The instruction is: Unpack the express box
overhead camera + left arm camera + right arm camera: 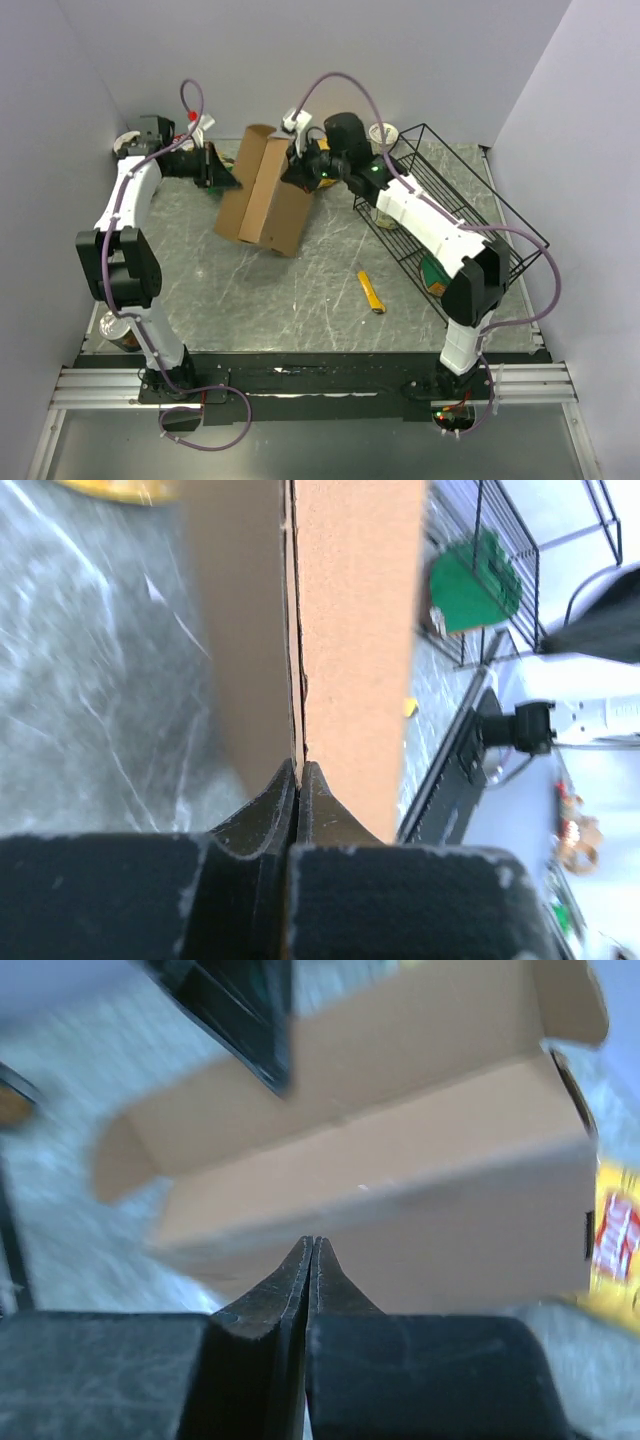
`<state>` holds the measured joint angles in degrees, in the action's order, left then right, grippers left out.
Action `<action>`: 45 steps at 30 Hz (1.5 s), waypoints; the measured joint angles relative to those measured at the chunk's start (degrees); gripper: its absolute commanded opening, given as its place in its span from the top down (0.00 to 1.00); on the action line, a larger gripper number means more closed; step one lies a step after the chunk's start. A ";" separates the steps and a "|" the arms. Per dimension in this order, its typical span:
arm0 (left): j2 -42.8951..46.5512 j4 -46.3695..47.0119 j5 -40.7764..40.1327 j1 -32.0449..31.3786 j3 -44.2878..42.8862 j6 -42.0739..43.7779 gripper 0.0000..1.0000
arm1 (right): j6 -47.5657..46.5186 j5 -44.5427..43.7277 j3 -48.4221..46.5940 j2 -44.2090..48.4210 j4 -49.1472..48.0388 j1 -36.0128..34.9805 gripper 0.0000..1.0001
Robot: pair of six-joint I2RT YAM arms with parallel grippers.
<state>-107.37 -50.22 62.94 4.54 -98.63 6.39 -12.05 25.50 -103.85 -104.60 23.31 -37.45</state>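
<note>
Three pale walls (330, 40), grey marbled table (300, 300); left tool (298, 770) pinching express box (275, 200), right tool (312, 1245) pressed together.

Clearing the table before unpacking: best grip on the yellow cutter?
I'd take the cutter at mid-body, from straight above, closing across its narrow width. It lies flat on the table, long and slim, slanted, with bare surface either side, so turn the wrist to match the slant.

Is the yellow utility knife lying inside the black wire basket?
No, the yellow utility knife lies on the table, outside the black wire basket.
</note>
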 measured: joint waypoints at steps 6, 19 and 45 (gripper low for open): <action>3.74 0.52 -4.42 0.00 -3.56 -3.41 0.99 | 2.84 3.74 -2.97 2.12 -1.44 -1.03 0.99; 9.11 2.84 -6.43 -4.28 7.26 -8.72 0.99 | 4.96 1.57 0.31 -2.01 -1.53 -2.16 1.00; 6.03 21.68 15.08 -3.32 14.93 -33.53 0.99 | -1.31 -10.10 13.62 -9.35 -5.73 -2.82 1.00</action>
<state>-101.34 -28.53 78.02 1.21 -83.70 -27.14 -13.37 15.40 -90.24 -113.95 17.58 -40.27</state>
